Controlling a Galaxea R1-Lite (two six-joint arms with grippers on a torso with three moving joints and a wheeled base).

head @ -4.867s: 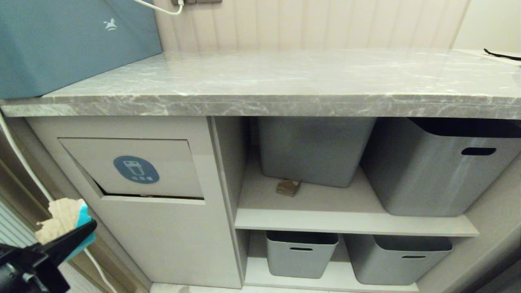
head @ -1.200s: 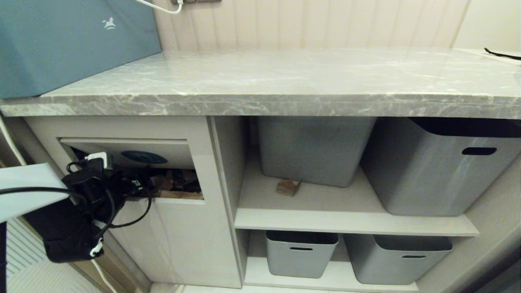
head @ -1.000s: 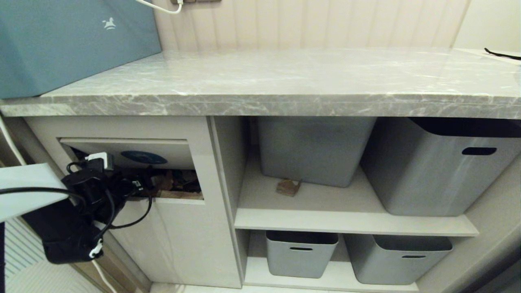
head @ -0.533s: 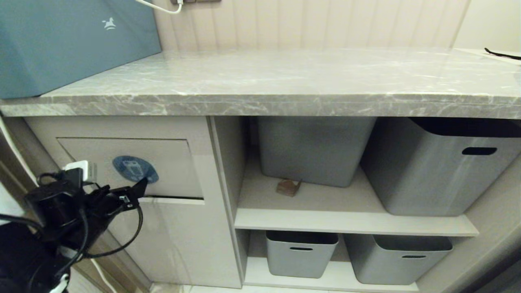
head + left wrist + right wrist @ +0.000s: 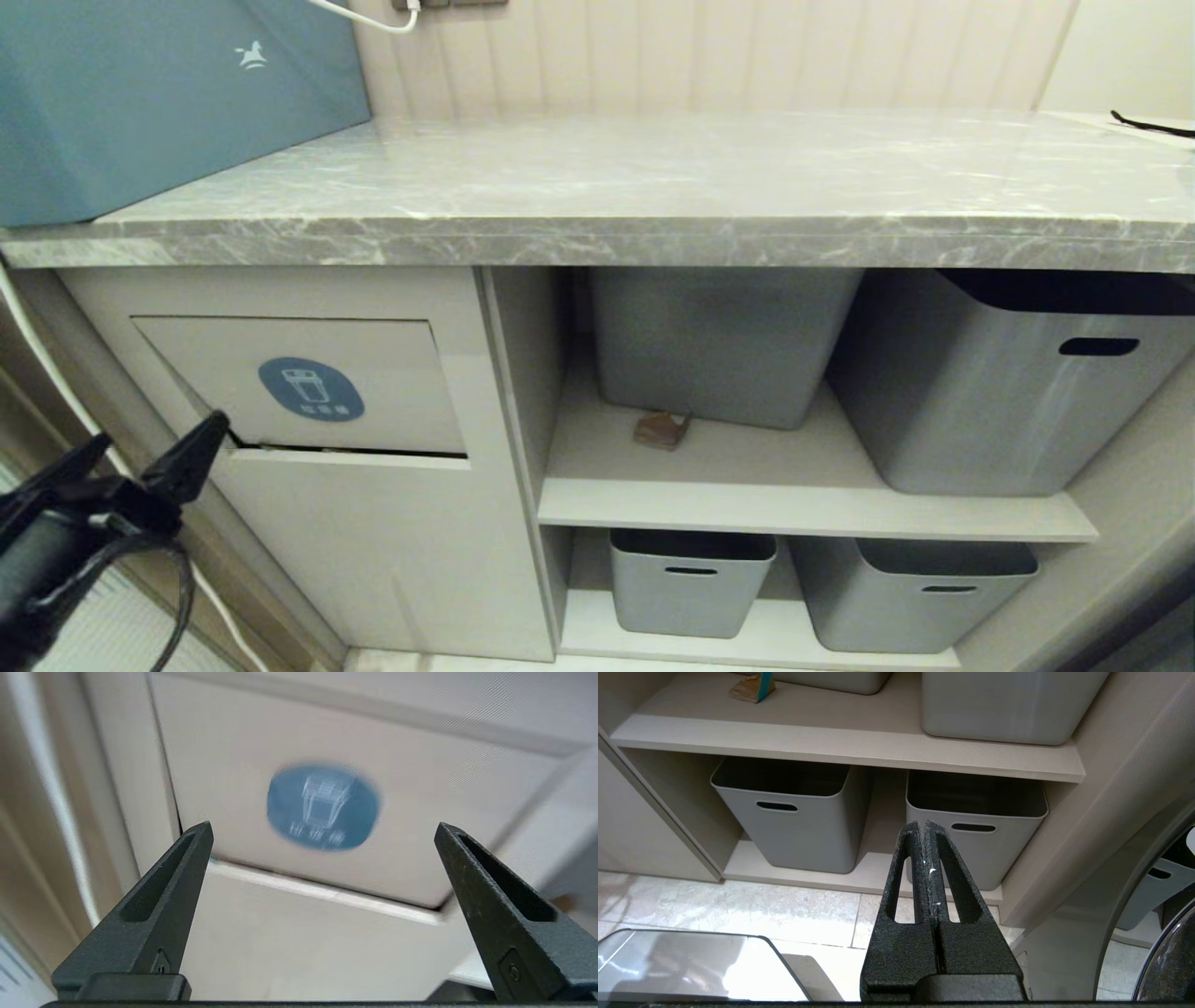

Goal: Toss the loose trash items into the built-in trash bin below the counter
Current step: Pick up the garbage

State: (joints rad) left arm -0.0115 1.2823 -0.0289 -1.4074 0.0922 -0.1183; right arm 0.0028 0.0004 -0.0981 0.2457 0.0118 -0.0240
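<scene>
The built-in trash bin (image 5: 373, 373) is a beige tilting flap with a blue oval sticker (image 5: 311, 389), set under the grey marble counter (image 5: 653, 187); the flap hangs almost closed. My left gripper (image 5: 159, 434) is at the lower left, just clear of the flap's bottom-left corner, open and empty. From the left wrist, the flap (image 5: 420, 788) and sticker (image 5: 322, 807) show between the spread fingers (image 5: 177, 877). One brown cardboard scrap (image 5: 662, 429) lies on the upper shelf; its teal-blue patch shows in the right wrist view (image 5: 752, 688). My right gripper (image 5: 922, 823) is parked low, shut on nothing.
Two large grey tubs (image 5: 719, 345) (image 5: 1008, 392) stand on the upper shelf board (image 5: 803, 504), behind and beside the scrap. Two smaller tubs (image 5: 689, 583) (image 5: 910, 593) sit below. A blue-grey box (image 5: 140, 103) occupies the counter's left end. A white cable (image 5: 37, 355) hangs left of the cabinet.
My left gripper has drawn back out of the bin opening, down and to the left, and the flap has swung closed. The scrap it held earlier is gone from its fingers.
</scene>
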